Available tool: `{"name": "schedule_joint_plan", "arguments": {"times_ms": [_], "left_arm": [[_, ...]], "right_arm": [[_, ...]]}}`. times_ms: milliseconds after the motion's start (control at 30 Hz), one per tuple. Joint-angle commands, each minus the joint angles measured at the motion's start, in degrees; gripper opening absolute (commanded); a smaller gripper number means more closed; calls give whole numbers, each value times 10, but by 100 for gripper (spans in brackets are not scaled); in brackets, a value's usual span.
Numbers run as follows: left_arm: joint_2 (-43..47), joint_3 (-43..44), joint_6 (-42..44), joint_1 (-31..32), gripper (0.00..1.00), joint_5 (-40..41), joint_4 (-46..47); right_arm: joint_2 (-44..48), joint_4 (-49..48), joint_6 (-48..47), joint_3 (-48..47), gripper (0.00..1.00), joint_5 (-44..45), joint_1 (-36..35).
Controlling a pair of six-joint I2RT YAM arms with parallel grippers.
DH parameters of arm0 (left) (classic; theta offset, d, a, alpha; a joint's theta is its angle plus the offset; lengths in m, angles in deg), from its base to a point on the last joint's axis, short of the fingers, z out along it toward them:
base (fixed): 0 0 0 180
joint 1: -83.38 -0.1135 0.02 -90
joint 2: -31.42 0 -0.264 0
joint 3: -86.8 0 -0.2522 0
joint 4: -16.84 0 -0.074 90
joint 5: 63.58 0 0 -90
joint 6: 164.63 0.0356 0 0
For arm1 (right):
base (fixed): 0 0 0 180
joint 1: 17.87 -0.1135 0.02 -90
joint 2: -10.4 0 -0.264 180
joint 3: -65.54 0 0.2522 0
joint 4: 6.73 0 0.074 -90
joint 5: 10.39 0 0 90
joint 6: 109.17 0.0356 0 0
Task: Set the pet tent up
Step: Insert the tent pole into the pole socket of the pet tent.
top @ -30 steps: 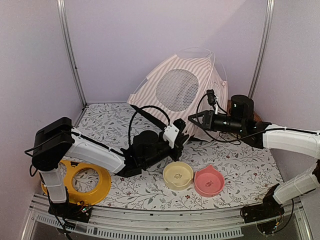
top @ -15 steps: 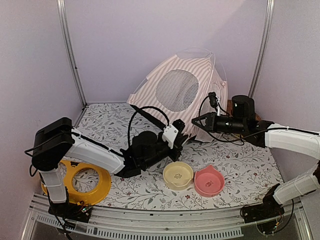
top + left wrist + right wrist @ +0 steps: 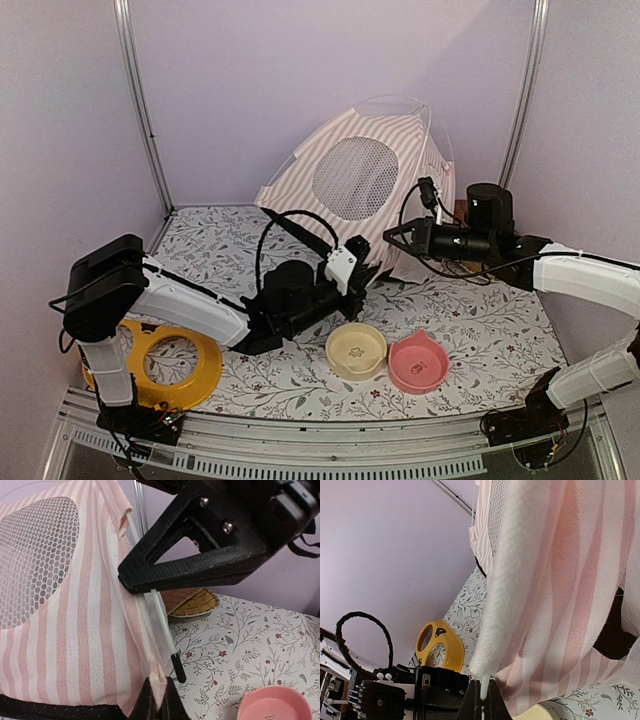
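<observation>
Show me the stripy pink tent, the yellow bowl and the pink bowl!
pink-and-white striped fabric pet tent (image 3: 355, 178): top view, the middle of its round white mesh panel.
pale yellow round bowl (image 3: 356, 351): top view, its inside bottom.
pink round bowl (image 3: 418, 364): top view, its inside bottom.

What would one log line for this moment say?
left gripper: shut on pet tent bottom corner fabric | right gripper: shut on clear pole | black tip: free, beside that corner

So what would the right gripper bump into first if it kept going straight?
Probably the pet tent: its striped cloth hangs right ahead of the right gripper, very close it seems.
</observation>
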Motion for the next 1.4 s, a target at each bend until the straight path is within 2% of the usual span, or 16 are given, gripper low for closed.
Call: {"name": "schedule_joint_plan", "arguments": {"times_ms": [0, 1367], "left_arm": [[-12, -14, 7, 18, 0, -39, -64], [-38, -31, 4, 36, 0, -41, -59]], "right_arm": [[4, -96, 6, -51, 0, 65, 26], [-12, -129, 31, -85, 0, 63, 67]]}}
